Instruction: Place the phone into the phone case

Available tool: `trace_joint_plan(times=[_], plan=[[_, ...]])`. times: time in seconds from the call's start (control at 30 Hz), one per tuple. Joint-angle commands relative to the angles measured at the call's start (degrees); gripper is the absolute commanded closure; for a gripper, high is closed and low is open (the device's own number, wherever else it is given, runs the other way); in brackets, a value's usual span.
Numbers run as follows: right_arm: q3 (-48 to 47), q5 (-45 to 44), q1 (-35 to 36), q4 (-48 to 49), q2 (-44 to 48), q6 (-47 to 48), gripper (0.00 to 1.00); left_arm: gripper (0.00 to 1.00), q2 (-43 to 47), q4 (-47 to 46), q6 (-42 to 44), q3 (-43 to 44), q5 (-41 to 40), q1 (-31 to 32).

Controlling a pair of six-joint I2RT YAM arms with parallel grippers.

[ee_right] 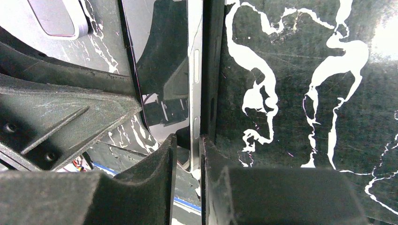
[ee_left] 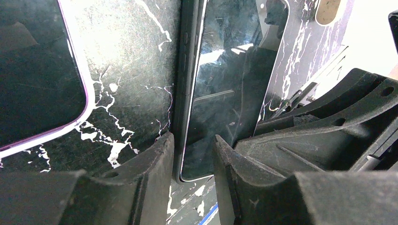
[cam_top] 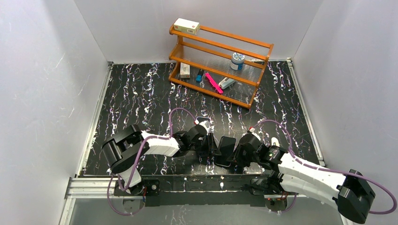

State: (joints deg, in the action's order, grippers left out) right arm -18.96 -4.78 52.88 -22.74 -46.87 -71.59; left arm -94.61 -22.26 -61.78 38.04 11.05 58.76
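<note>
**Phone and case held between both claws at the near edge**

From the top camera I see the phone (cam_top: 227, 149) close to the near edge of the desk (cam_top: 141, 93), roughly midway between its left and right edges. An arm meets it from each side.

On my left wrist feed, the left claw (ee_left: 192, 138) has its fingers apart, with the lower corner of the phone between them. One finger (ee_left: 225, 159) lies against the glossy glass. The other sits just beside the matte wall of the phone case (ee_left: 187, 70). I cannot tell whether this claw is actually squeezing or only bracketing the corner. The case wall runs along the left side of the glass, touching it.

On the right wrist feed, the right claw (ee_right: 187, 138) has its fingers drawn almost together, clamped on the phone's grey side rail, whose buttons show. The black case wall stands right next to that rail, so this side of the phone looks bare and not seated.

A lavender-edged phone (ee_left: 37, 70) lies flat on the desk near the left claw, apart from the case. A wooden shelf (cam_top: 220, 61) stands by the far edge.
</note>
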Motion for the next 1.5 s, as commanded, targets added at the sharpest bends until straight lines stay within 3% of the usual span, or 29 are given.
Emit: trace_joint_plan(times=[0.0, 0.17, 0.37, 0.5, 0.63, 0.8, 0.93, 1.03, 1.17, 1.33, 1.47], plan=[[0.2, 0.5, 0.0, -2.7, -1.8, 1.9, 0.81, 0.67, 2.3, 0.7, -1.1, -1.2, 2.0, 2.1], [1.4, 3.1, 0.1, 3.5, -3.8, 2.8, 0.83, 0.67, 1.7, -2.2, -1.9, -1.9, 3.7, 2.4], [1.2, 1.5, -0.3, 3.7, -4.6, 2.8, 0.81, 0.67, 2.1, -2.5, -2.0, -2.0, 4.1, 2.9], [-0.5, 0.9, -0.4, 0.0, -5.2, 2.7, 0.73, 0.68, 2.9, -1.3, -2.4, -2.6, 2.7, 2.9], [-4.2, -0.8, -0.4, -6.7, -2.8, 2.7, 0.57, 0.68, 4.8, -0.7, -2.4, -3.5, 0.6, 3.0], [-6.1, -2.5, -0.5, -11.9, 0.9, 1.8, 0.45, 0.67, 6.6, 4.0, -0.5, -1.7, -2.4, 2.9], [-8.3, -3.8, -0.6, -14.0, -0.5, 4.1, 0.42, 0.66, 7.2, 6.8, -0.2, -0.4, -4.6, 2.9], [-10.8, -4.2, -1.1, -15.8, -2.8, 6.0, 0.44, 0.66, 7.3, 5.6, -1.5, -0.9, -5.3, 2.9], [-10.9, -4.1, -3.0, -15.3, -2.8, 7.6, 0.57, 0.63, 6.0, 4.2, -0.9, 0.2, -4.8, 2.6], [-9.7, 2.4, -10.5, -10.9, -3.7, 13.4, 0.68, 0.57, 3.3, 6.2, 1.3, 4.3, -5.8, 2.1], [-9.3, 6.1, -15.6, -9.4, -5.5, 17.2, 0.71, 0.52, 0.8, 7.4, 2.5, 6.6, -5.7, 1.9]])
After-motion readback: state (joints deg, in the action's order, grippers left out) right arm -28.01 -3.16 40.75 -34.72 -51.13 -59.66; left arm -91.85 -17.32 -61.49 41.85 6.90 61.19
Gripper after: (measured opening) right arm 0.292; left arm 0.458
